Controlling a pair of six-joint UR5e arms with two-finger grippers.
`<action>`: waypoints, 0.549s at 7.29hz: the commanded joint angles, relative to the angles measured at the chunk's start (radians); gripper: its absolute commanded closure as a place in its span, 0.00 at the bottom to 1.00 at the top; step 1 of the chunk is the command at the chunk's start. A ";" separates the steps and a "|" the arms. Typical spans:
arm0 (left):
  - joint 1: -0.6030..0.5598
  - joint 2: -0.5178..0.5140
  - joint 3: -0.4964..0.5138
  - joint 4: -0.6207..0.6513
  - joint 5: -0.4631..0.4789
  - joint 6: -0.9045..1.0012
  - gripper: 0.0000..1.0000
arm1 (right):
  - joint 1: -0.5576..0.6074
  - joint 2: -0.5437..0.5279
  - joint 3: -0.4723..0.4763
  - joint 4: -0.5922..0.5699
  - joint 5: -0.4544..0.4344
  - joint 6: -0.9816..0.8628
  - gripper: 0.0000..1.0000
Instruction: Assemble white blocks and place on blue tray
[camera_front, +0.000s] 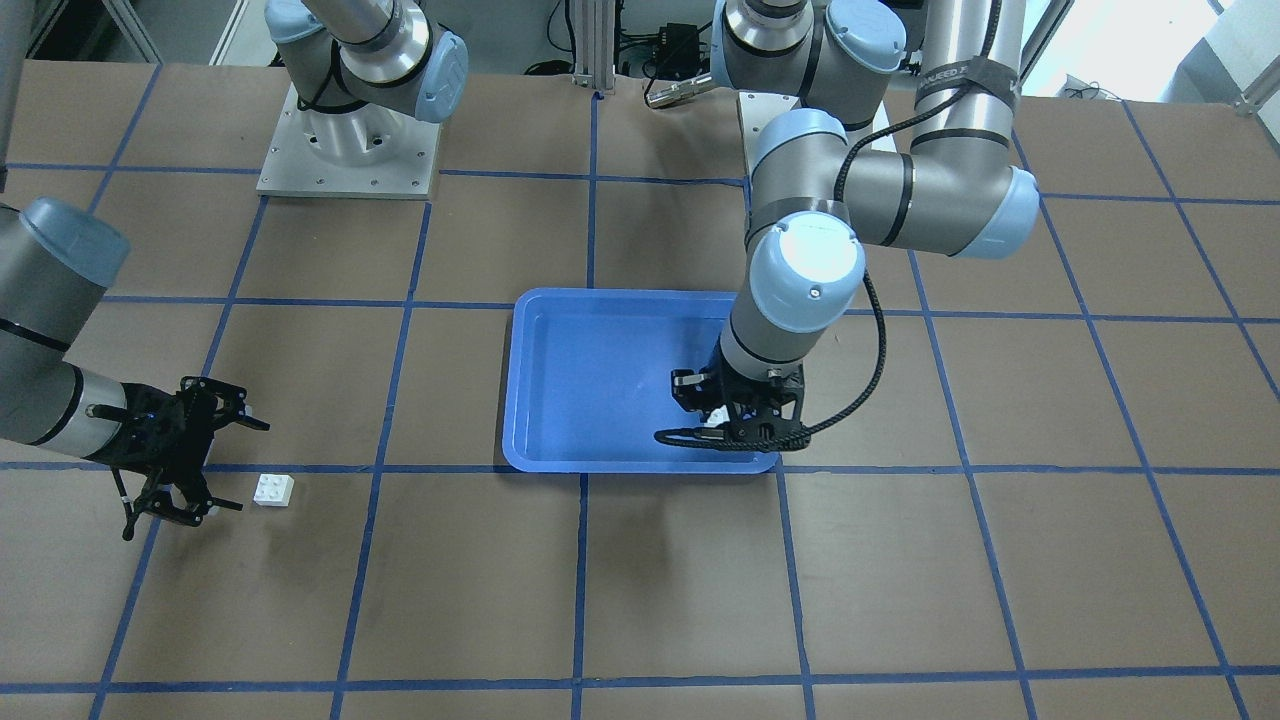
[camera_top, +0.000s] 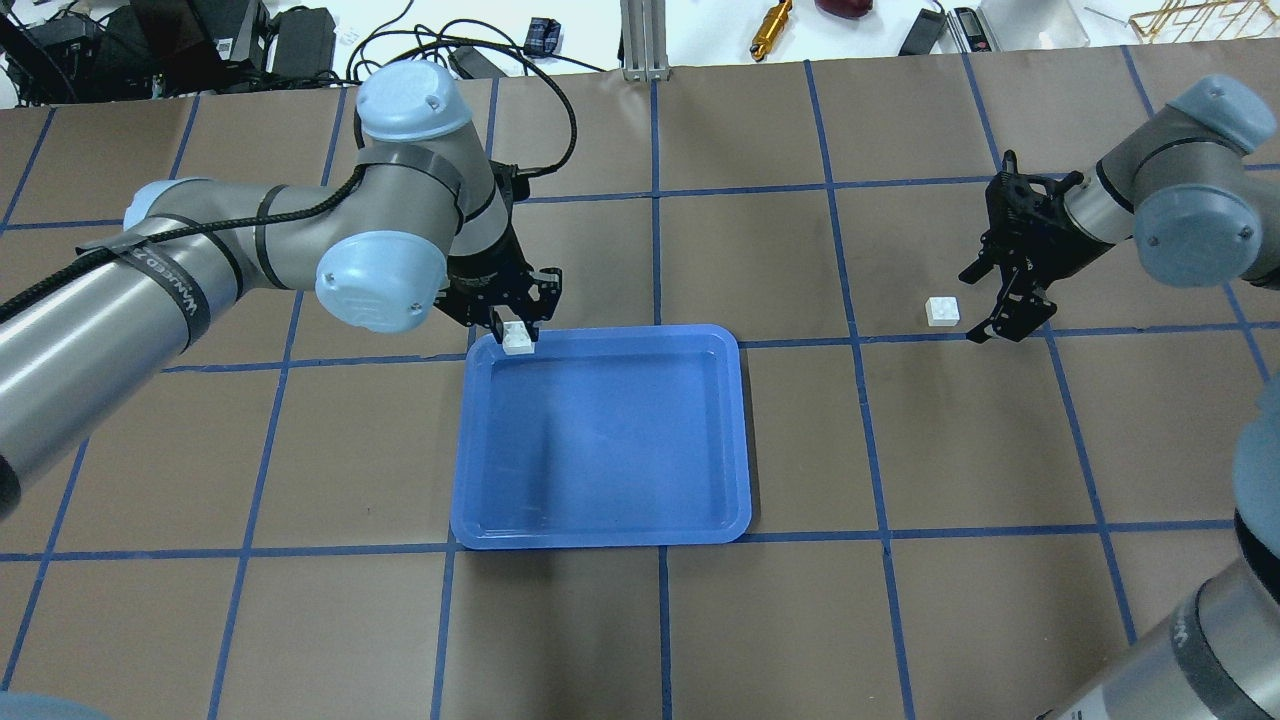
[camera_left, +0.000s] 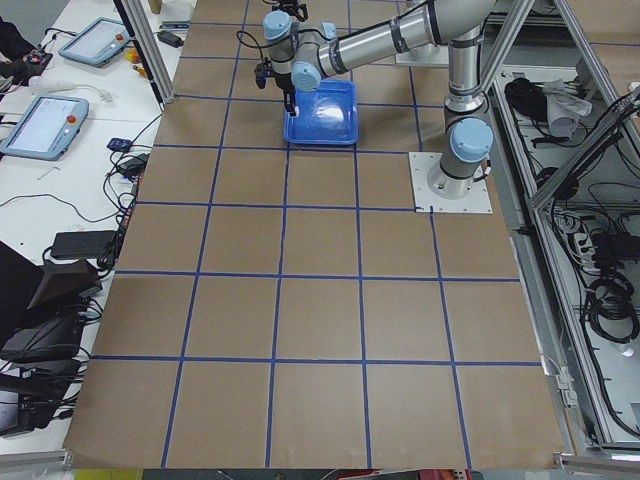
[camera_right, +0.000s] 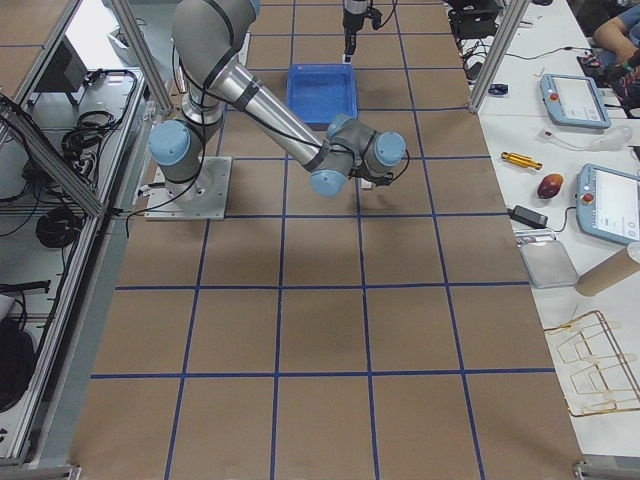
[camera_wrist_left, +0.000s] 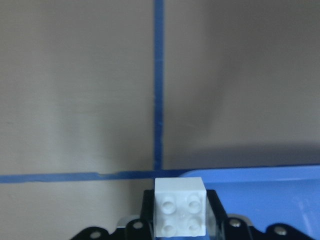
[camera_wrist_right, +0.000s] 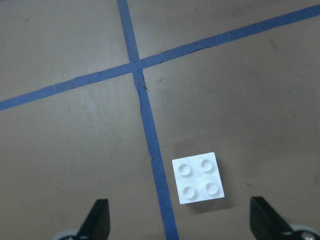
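The blue tray (camera_top: 600, 440) lies mid-table, with nothing resting on its floor. My left gripper (camera_top: 515, 325) is shut on a white four-stud block (camera_top: 517, 338) and holds it just over the tray's far left corner. The left wrist view shows this block (camera_wrist_left: 180, 212) between the fingers, with the tray's rim (camera_wrist_left: 260, 177) below. In the front view this gripper (camera_front: 720, 415) hangs over the tray (camera_front: 600, 380). My right gripper (camera_top: 980, 303) is open, low over the table, right beside a second white block (camera_top: 941, 311). That block (camera_wrist_right: 198, 177) lies just ahead of the open fingers (camera_wrist_right: 97, 220).
Brown table marked with a blue tape grid (camera_top: 656, 260). The arm base plate (camera_front: 348, 150) stands at the robot side. Cables and a brass tool (camera_top: 770, 22) lie beyond the far edge. The left forearm (camera_top: 150, 290) reaches across the table's left half.
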 joint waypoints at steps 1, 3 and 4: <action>-0.082 -0.001 -0.088 0.100 -0.002 -0.094 1.00 | 0.000 0.011 0.004 -0.094 0.009 -0.123 0.00; -0.126 0.000 -0.127 0.131 -0.001 -0.131 1.00 | 0.000 0.052 0.004 -0.098 0.005 -0.110 0.00; -0.125 -0.013 -0.139 0.162 0.004 -0.127 1.00 | 0.000 0.052 0.004 -0.096 0.010 -0.110 0.00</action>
